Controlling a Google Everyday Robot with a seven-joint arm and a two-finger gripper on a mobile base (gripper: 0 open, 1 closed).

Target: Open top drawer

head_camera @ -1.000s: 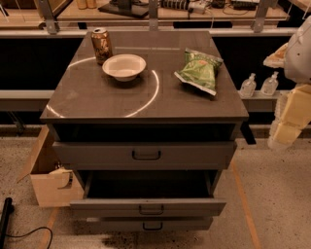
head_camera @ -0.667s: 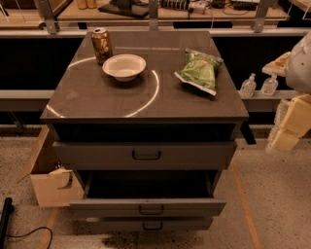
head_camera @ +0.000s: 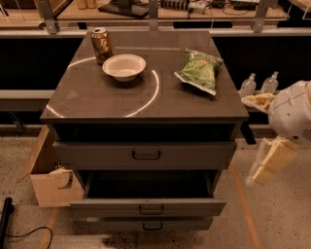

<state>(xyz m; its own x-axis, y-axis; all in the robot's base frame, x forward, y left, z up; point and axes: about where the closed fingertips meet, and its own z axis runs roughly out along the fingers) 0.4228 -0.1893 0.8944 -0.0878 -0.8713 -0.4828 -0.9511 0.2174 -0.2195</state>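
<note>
Gripper [head_camera: 269, 165] dropped lower (grip state: open), well right of top drawer [head_camera: 194, 155].

Gripper [head_camera: 266, 166] well right of top drawer [head_camera: 193, 155]

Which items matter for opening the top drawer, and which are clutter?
Job: top drawer, loop handle, gripper hanging right of the cabinet.
Clutter: can, bowl, green chip bag, cardboard box, open middle drawer.

Lab: equip. bench [head_camera: 82, 13] at back; gripper [head_camera: 272, 163] far right.
</note>
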